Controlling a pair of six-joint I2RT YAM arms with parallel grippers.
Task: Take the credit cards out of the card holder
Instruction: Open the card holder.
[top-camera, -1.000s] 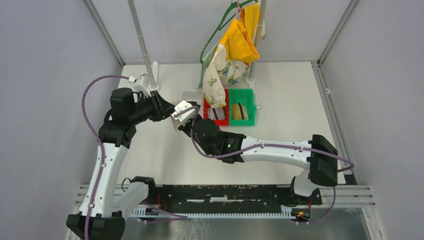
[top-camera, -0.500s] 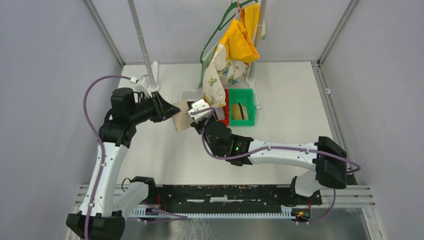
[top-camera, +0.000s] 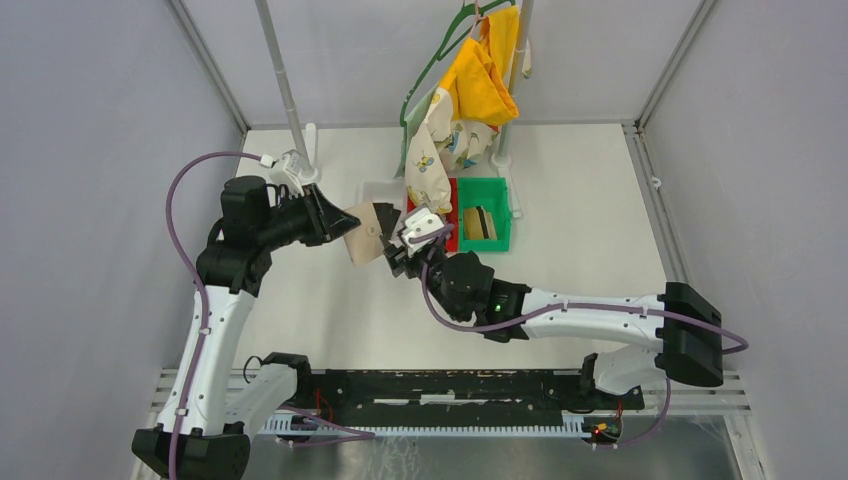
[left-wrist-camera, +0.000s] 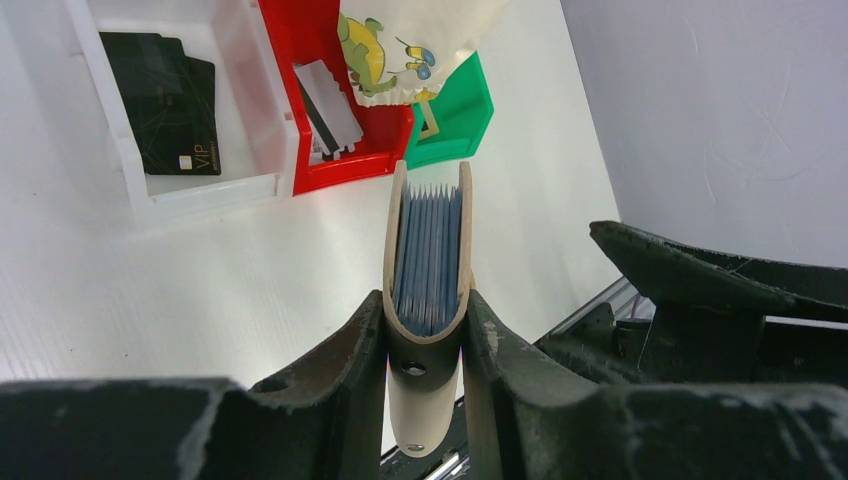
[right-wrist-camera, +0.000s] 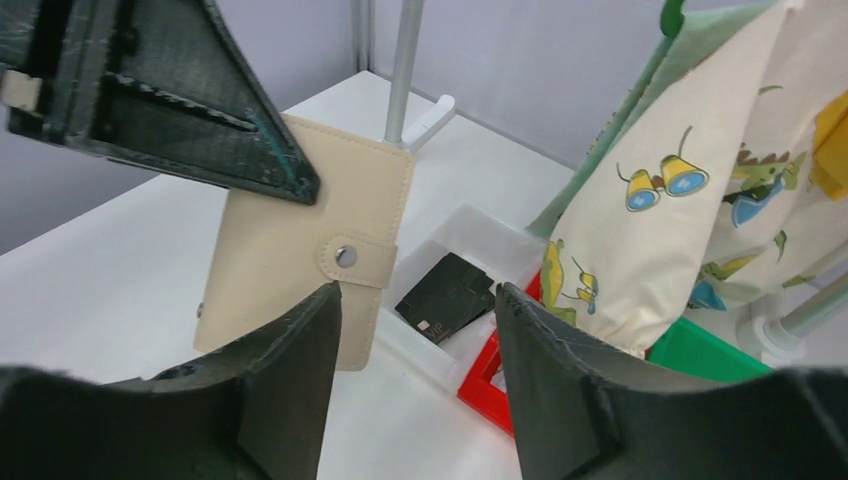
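Above the bench (top-camera: 560, 200), left fingers (left-wrist-camera: 365, 345) clamp the card holder (right-wrist-camera: 300, 230) at one end, long axis pointing away from them; right fingers (right-wrist-camera: 290, 380), spread and empty, sit just beside it.

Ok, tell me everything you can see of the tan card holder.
The card holder is a tan, leather-like folding wallet with stitched edges. It is folded shut, with a strap bearing a round snap lying across its front cover. End-on in the left wrist view, bluish sleeves are packed between its covers. The left gripper clamps one end, holding it in the air; nothing else touches it.
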